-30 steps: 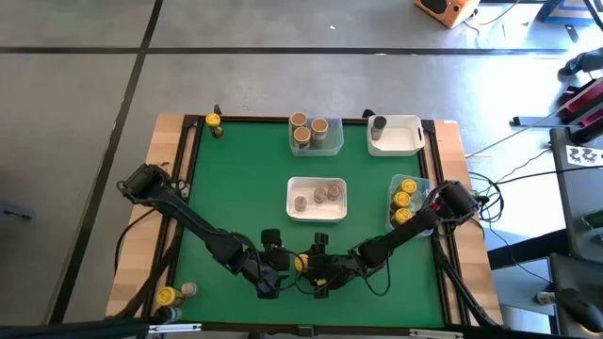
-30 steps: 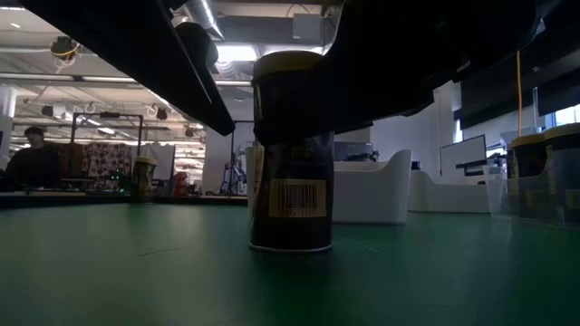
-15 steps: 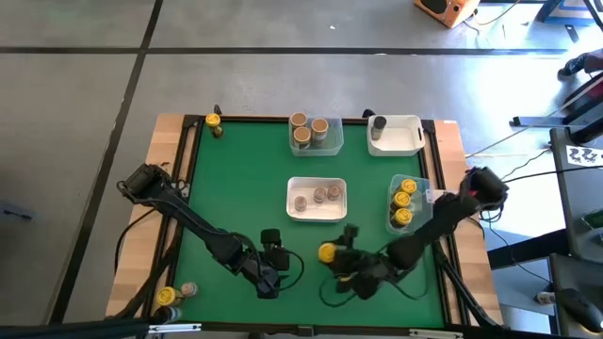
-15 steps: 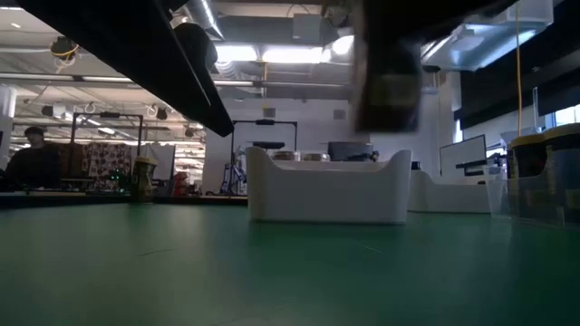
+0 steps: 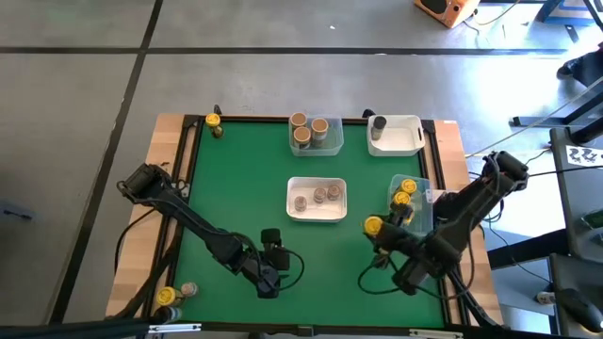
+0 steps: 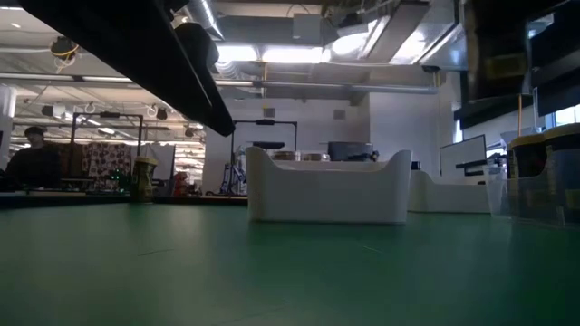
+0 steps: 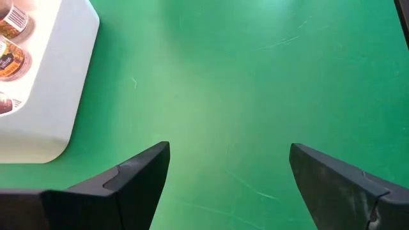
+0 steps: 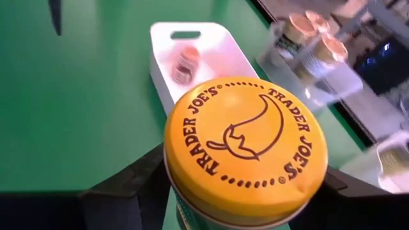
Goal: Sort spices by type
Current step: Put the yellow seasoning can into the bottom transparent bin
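My right gripper (image 5: 380,233) is shut on a spice jar with a yellow lid (image 8: 246,144) and holds it above the green mat, just left of a clear tray (image 5: 420,201) of yellow-lidded jars. In the low view the jar (image 6: 497,54) hangs high at the right. My left gripper (image 7: 230,182) stands open over bare mat near the front edge, left of centre (image 5: 273,266). A white tray (image 5: 317,213) in the middle holds three jars standing on their bases. My right gripper pinches the jar's body just under the yellow lid (image 8: 192,211), one finger (image 8: 134,185) on each side. The fingers slant down from the table's near right. The jar is lifted clear of the mat, lid up.
At the far edge stand a clear tray (image 5: 315,147) with three tan-lidded jars and a white tray (image 5: 399,143) with one grey-lidded jar. A yellow-lidded jar (image 5: 213,121) stands at the far left corner, and two jars (image 5: 175,294) at the near left corner of the mat.
My right gripper has lifted the yellow-lidded jar off the mat near the front centre. It has carried the jar up and toward the right edge, near the clear tray of yellow lids, turning as it went. The jar stays lid up.
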